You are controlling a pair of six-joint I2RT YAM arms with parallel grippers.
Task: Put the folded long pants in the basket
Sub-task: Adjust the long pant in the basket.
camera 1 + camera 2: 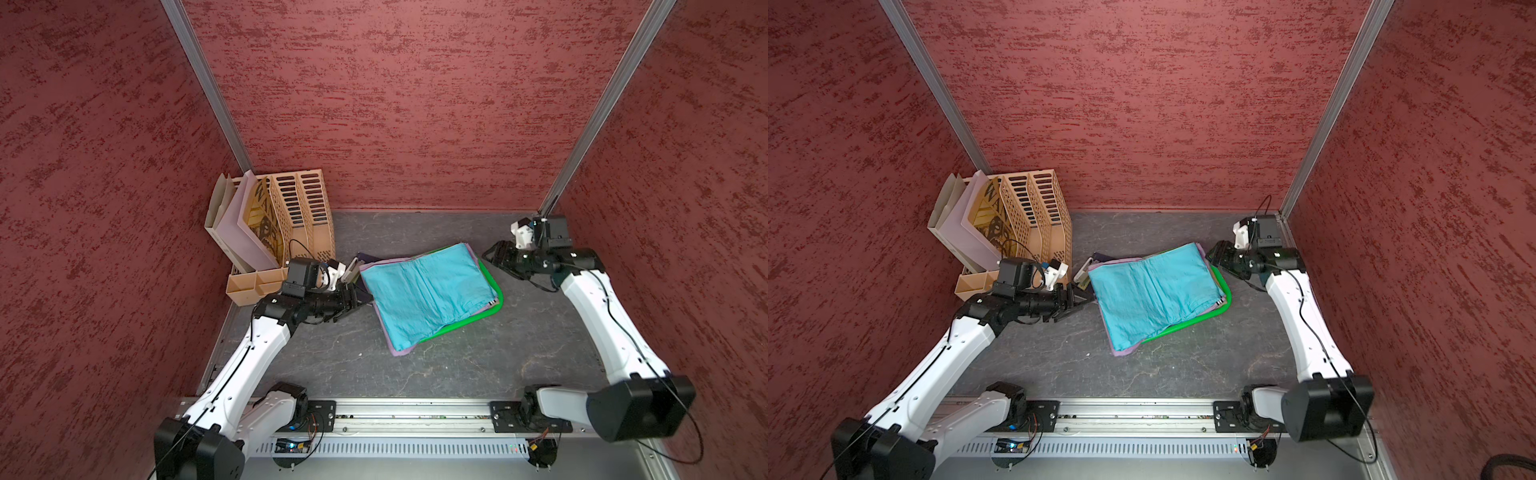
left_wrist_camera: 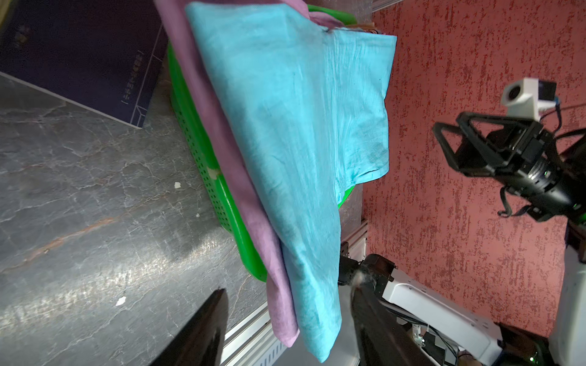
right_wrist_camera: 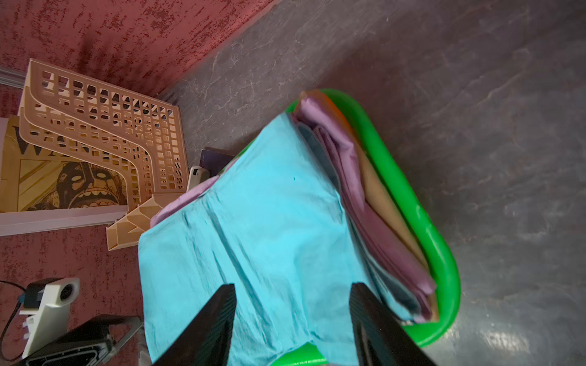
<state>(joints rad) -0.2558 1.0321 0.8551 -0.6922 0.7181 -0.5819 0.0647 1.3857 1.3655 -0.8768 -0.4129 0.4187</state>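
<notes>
Pants stacked in the basket in the middle of the desk [image 1: 436, 374]

The folded long pants [image 1: 428, 291] lie piled in the basket [image 1: 496, 305], and the top pair hangs over its near left rim. The file organiser [image 1: 301, 212] stands in the far left corner, with a small tray [image 1: 249, 286] just in front of it. The left gripper [image 1: 355, 297] is just left of the basket. The right gripper [image 1: 496, 255] is just right of it, at the far end.
</notes>
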